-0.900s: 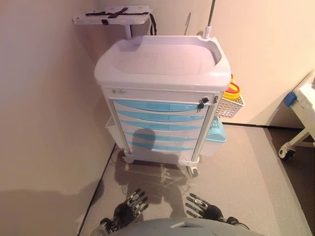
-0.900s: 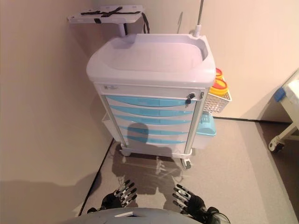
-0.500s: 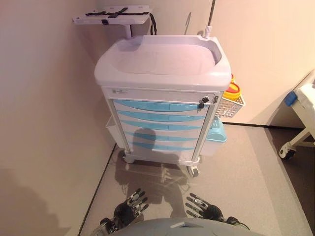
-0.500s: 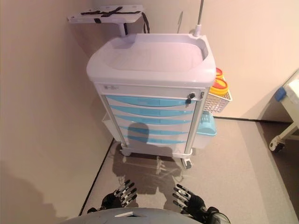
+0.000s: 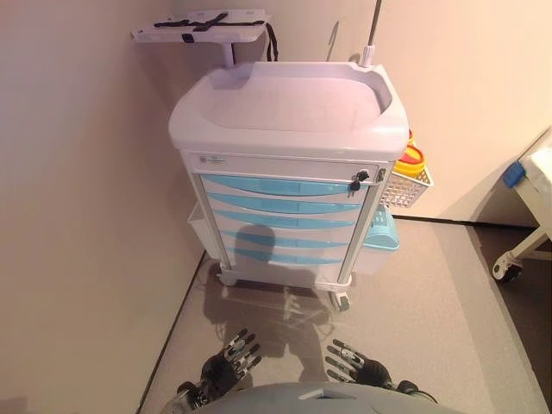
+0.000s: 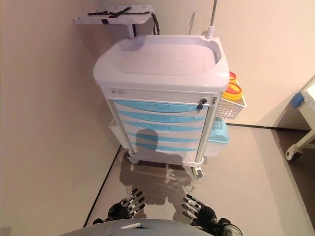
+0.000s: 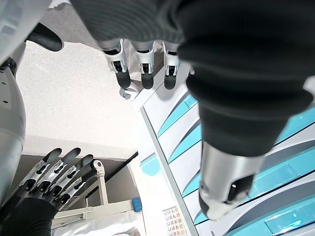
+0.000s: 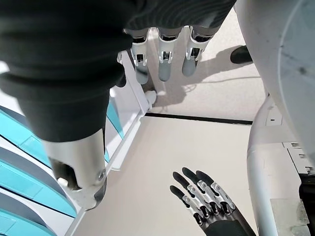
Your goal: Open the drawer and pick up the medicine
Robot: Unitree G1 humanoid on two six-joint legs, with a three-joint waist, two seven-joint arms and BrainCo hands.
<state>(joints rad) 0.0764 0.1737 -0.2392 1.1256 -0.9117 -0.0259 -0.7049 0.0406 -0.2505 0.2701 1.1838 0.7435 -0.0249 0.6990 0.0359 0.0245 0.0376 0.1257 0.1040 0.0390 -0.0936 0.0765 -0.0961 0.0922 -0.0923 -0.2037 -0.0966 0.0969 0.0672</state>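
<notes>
Ahead, white cart (image 5: 289, 112) with five closed blue drawers (image 5: 280, 220).

Bare floor (image 5: 405, 293) before the cart (image 5: 289, 129); wall (image 5: 78, 216) just beside its left.

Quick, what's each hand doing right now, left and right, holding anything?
Left hand: open, fingers relaxed, holding nothing, low in front of the cart.
Right hand: open, fingers relaxed, holding nothing.

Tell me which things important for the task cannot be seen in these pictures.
- Medicine: in no view; all blue drawers of the cart are closed.
- Yellow container in the side basket: partly hidden by the cart top, eye views.
- Bed: cut by the right edge.
</notes>
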